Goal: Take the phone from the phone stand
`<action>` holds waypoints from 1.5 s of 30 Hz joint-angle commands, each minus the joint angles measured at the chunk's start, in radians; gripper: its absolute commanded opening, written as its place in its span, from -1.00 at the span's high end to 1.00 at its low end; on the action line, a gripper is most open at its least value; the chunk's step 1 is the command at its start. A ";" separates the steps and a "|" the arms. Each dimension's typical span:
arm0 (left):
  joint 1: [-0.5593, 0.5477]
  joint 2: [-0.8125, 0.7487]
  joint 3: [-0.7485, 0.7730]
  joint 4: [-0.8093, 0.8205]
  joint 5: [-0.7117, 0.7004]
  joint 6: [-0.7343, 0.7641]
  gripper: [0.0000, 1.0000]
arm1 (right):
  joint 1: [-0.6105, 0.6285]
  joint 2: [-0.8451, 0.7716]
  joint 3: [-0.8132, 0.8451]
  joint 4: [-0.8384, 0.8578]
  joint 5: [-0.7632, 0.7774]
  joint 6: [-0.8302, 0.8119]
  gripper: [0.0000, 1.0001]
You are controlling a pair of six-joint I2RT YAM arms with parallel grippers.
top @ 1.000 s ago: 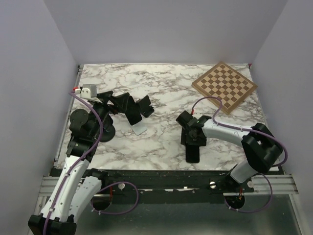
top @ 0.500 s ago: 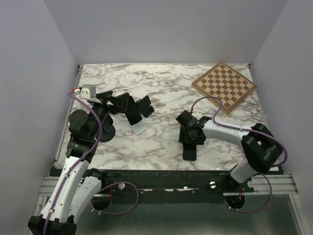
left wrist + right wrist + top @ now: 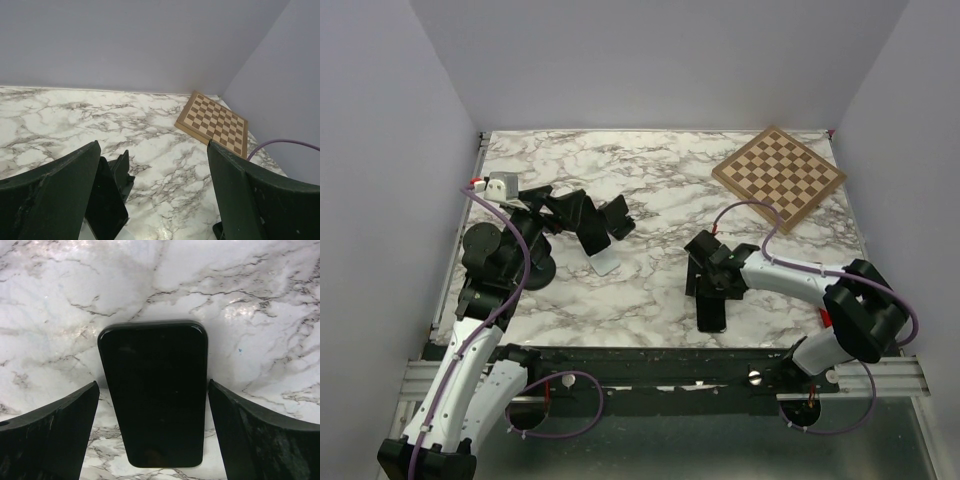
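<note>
- The black rectangular phone [image 3: 155, 400] is lying flat, dark screen up, on the white marble-patterned table [image 3: 650, 180], near the front edge on our right side.
- We are hovering our right gripper [image 3: 152, 385] directly over the phone. Its two black fingers [image 3: 55, 435] are standing apart, one beside each long edge of the phone. A strip of marble is showing between each finger and the phone, so the fingers are not touching it.
- The black angled phone stand [image 3: 107, 205] is sitting on the left half of the table, well apart from the phone.
- We are holding our left gripper [image 3: 152, 145] near the stand with its fingers spread wide and the marble, the stand and the chessboard showing between them. In the left wrist view the stand is appearing just beside the left finger, and we cannot tell whether the two are touching.
- The square wooden chessboard [image 3: 778, 176] is resting at the far right corner of the table, apart from both arms.
</note>
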 commanded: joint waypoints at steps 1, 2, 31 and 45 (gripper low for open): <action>-0.005 -0.003 0.021 0.019 0.031 -0.004 -0.90 | 0.001 -0.015 -0.033 0.019 -0.024 -0.023 -1.00; -0.005 -0.003 0.021 0.019 0.031 -0.003 -0.90 | 0.002 -0.019 -0.029 0.018 -0.021 -0.027 -1.00; -0.005 -0.089 0.041 -0.107 -0.275 -0.001 -0.85 | 0.159 0.147 0.406 0.508 -0.082 -0.312 -0.98; -0.005 -0.106 0.050 -0.106 -0.245 0.029 -0.85 | 0.261 0.514 0.829 0.392 -0.005 -0.497 -0.98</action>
